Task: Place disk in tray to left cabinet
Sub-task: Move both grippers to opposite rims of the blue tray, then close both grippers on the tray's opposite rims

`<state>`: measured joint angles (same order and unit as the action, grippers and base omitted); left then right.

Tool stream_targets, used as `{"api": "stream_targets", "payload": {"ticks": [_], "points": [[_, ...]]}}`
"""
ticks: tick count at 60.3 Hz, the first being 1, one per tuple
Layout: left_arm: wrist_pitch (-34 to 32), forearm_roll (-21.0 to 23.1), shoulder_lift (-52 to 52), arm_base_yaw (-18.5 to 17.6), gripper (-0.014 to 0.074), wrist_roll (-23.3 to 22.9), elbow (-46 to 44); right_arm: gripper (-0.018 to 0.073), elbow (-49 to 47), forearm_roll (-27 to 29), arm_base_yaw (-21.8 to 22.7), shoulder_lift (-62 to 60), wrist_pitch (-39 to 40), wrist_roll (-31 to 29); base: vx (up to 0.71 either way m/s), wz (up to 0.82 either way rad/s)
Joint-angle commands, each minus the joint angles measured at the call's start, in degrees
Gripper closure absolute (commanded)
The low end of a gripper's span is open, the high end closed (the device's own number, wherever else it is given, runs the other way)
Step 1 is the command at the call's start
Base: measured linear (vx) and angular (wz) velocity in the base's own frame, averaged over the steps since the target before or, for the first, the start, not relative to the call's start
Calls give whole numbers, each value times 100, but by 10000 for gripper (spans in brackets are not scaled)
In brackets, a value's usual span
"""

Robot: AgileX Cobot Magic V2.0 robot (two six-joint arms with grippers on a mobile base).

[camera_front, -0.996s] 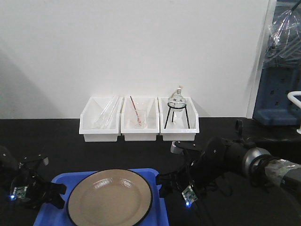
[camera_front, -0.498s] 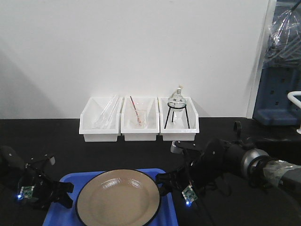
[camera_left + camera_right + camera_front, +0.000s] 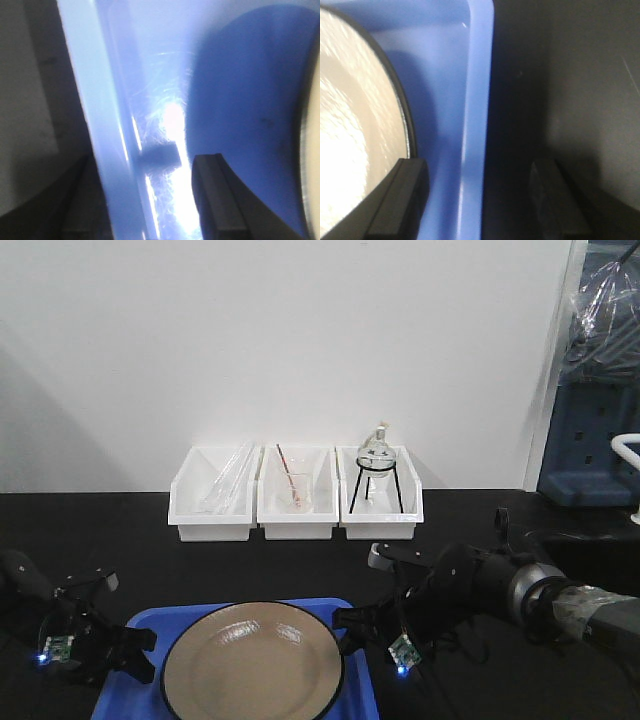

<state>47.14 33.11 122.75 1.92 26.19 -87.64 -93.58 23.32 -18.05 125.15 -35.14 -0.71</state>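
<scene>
The blue tray (image 3: 358, 695) lies at the front of the black table, with the tan, black-rimmed disk (image 3: 252, 665) resting inside it. My left gripper (image 3: 138, 650) is at the tray's left edge. In the left wrist view it (image 3: 145, 200) is open, with its jaws astride the tray's left rim (image 3: 100, 125) and the disk's edge (image 3: 312, 150) at far right. My right gripper (image 3: 345, 625) is at the tray's right edge. In the right wrist view it (image 3: 480, 195) is open astride the right rim (image 3: 475, 100), with the disk (image 3: 355, 110) at left. The left cabinet is out of view.
Three white bins stand in a row by the back wall: one with glass tubes (image 3: 213, 495), one with a beaker (image 3: 297, 495), one with a flask on a black stand (image 3: 380, 495). Blue equipment (image 3: 590, 450) stands at the far right.
The tray and disk have shifted a little to the right, and my left gripper moved right with them. My right arm has sunk slightly, its gripper staying at the tray's right edge.
</scene>
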Motion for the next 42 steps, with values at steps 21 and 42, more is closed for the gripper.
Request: {"api": "stream_targets", "payload": {"ticks": [21,42], "points": [[157,287,-330,-65,134,42,-153,80,-145,-132,163,-315,21,71,0,0],[138,282,-330,-65,134,41,-153,80,-145,-101,206,-304,46,71,0,0]]}}
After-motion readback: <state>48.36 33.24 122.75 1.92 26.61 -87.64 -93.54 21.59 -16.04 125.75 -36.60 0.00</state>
